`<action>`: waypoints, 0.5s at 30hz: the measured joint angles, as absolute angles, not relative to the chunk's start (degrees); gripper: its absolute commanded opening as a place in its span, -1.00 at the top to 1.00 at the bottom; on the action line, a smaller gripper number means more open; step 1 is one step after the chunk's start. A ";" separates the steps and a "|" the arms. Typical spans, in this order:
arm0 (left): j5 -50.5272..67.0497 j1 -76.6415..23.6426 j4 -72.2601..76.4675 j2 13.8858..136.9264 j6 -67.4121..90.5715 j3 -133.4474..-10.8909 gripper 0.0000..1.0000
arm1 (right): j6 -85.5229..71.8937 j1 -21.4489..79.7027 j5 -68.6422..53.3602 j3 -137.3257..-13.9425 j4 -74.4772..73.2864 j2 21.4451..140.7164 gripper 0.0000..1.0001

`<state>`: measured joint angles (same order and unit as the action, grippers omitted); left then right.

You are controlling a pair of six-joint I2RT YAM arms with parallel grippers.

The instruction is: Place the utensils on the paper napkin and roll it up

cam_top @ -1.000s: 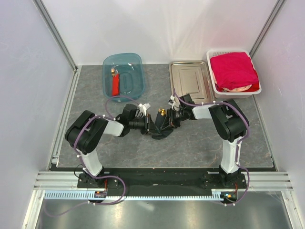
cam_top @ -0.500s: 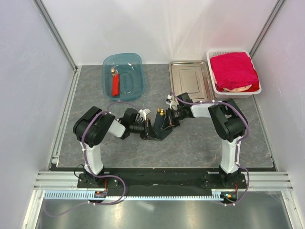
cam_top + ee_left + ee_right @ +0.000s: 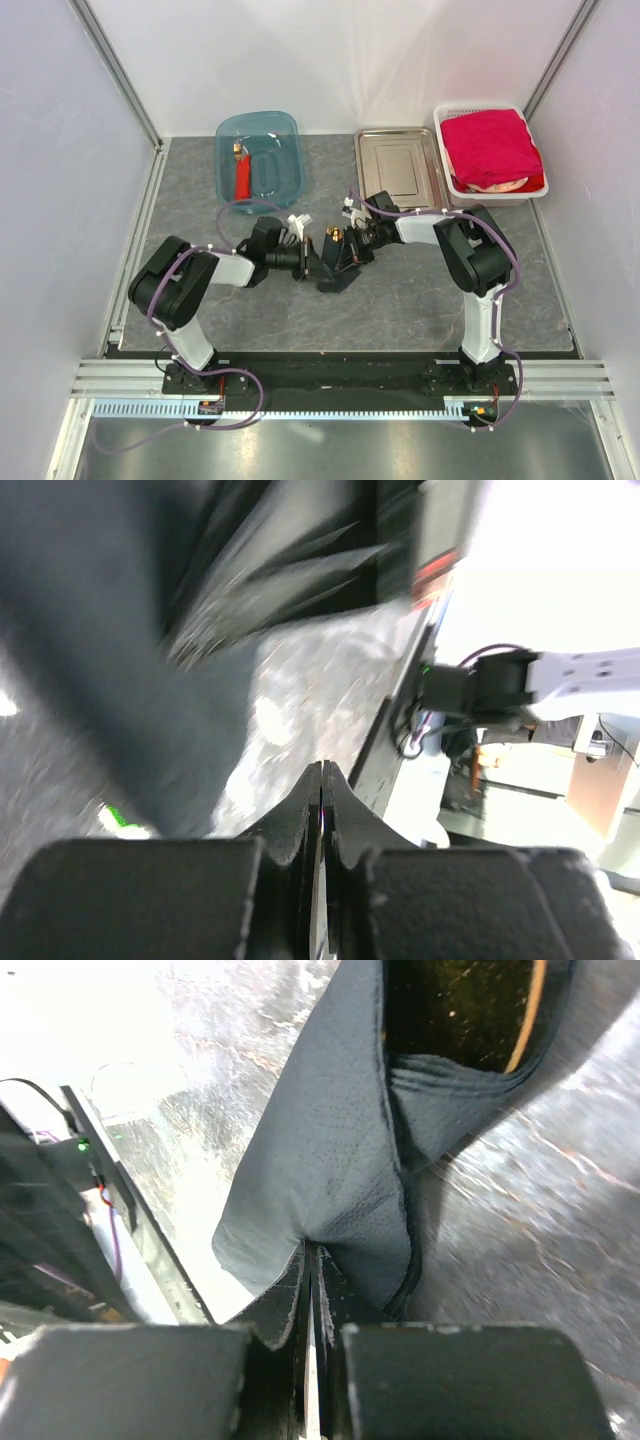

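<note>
At table centre, between the 2 grippers: paper napkin (image 3: 330, 1160), black, lifted off the surface and folded over, not flat. Tucked inside the fold: gold utensils (image 3: 335, 235), tips poking out the top. Right gripper (image 3: 312, 1260) pinched fully shut on the napkin's edge. Left gripper (image 3: 322, 775) closed tight, view blurred; cannot tell if paper caught. Judged: utensils loaded, roll started but loose, tightening and setting down left. Behind: blue tub (image 3: 290, 170), steel tray (image 3: 398, 170), red cloth (image 3: 490, 145).
</note>
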<state>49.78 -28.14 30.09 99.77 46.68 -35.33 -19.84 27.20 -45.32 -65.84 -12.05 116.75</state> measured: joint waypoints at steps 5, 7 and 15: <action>49.67 -26.20 30.04 100.68 45.78 -39.99 0.84 | -17.93 28.32 -44.93 -66.81 -12.08 117.08 0.90; 49.56 -25.74 30.63 103.07 45.84 -40.25 0.85 | -17.41 28.53 -44.93 -66.94 -12.08 117.14 0.90; 48.97 -25.52 32.80 108.84 47.75 -35.73 0.90 | -15.57 29.47 -44.66 -67.64 -12.60 117.16 0.84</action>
